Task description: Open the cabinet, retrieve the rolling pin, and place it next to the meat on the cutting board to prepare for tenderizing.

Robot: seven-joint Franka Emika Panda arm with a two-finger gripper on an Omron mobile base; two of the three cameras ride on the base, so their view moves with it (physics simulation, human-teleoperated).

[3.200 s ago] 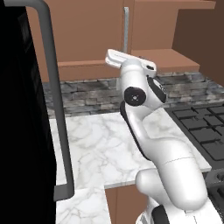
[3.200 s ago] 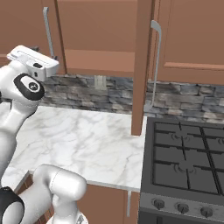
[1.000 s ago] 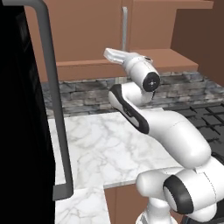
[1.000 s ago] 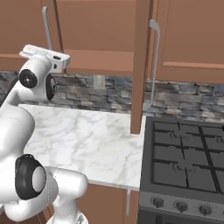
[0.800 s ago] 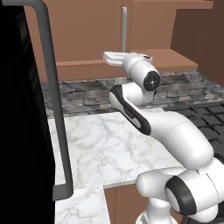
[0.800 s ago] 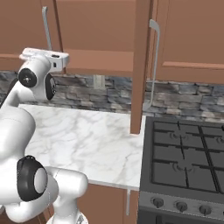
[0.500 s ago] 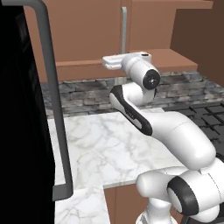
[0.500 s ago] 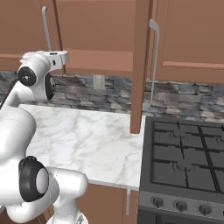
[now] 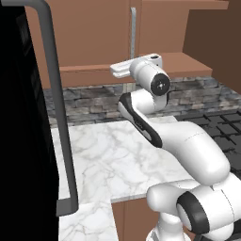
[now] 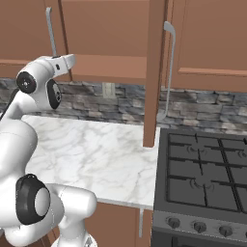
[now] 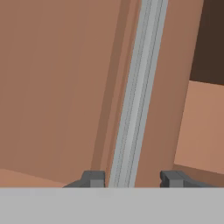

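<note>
Hand view, 2 fingers [image 11: 92,178] parted around cabinet [image 11: 57,87] handle [image 11: 136,94], not clenched, no writing legible

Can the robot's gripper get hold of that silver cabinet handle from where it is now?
Probably yes. In the hand view the handle runs up between the gripper fingertips, with nothing in the way; the jaws are not yet touching it.

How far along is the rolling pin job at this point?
Already done: the right cabinet door stands open. In hand: the gripper straddles the left door's handle, jaws not yet touching it. Left: open that door, fetch the rolling pin, place it by the meat.
</note>
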